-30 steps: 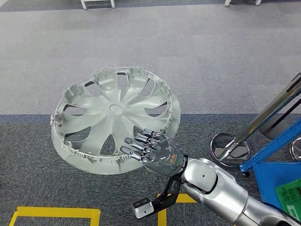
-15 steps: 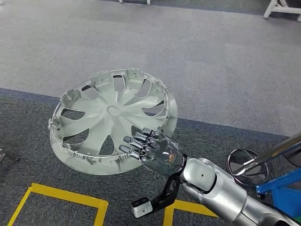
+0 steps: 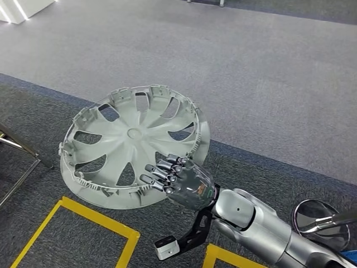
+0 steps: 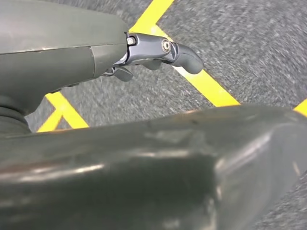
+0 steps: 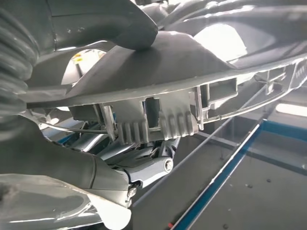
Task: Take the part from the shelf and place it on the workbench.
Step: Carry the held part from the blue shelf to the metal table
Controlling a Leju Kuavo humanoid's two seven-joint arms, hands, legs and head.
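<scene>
- Fingers (image 3: pixel 162 173) of the right hand (image 3: pixel 185 181) lie curled over the rim of the wheel cover (image 3: pixel 130 142), gripping it.
- Wheel cover is held nearly flat in the air, above grey floor (image 3: pixel 252 67) with yellow lines (image 3: pixel 96 220).
- Left hand (image 4: pixel 159 50): its fingers seem curled, I cannot tell more.

- The wheel cover (image 3: pixel 134 146) in my right hand (image 3: pixel 185 181) looks like pale grey plastic with a dull satin sheen; its ribbed rim clips (image 5: pixel 155 122) show moulded edges.
- My right hand's shell is dark, smooth and glossy, catching reflections.
- My forearm (image 3: pixel 256 223) is silver metal, polished smooth.
- The floor (image 3: pixel 252 72) is carpet, rough and matt, speckled grey.
- The yellow floor lines (image 3: pixel 101 222) look like flat matt tape.
- The round base plate (image 3: pixel 321 223) is mirror-bright chrome.
- My left hand (image 4: pixel 159 50) has a dark, smooth, slightly shiny finish.
</scene>
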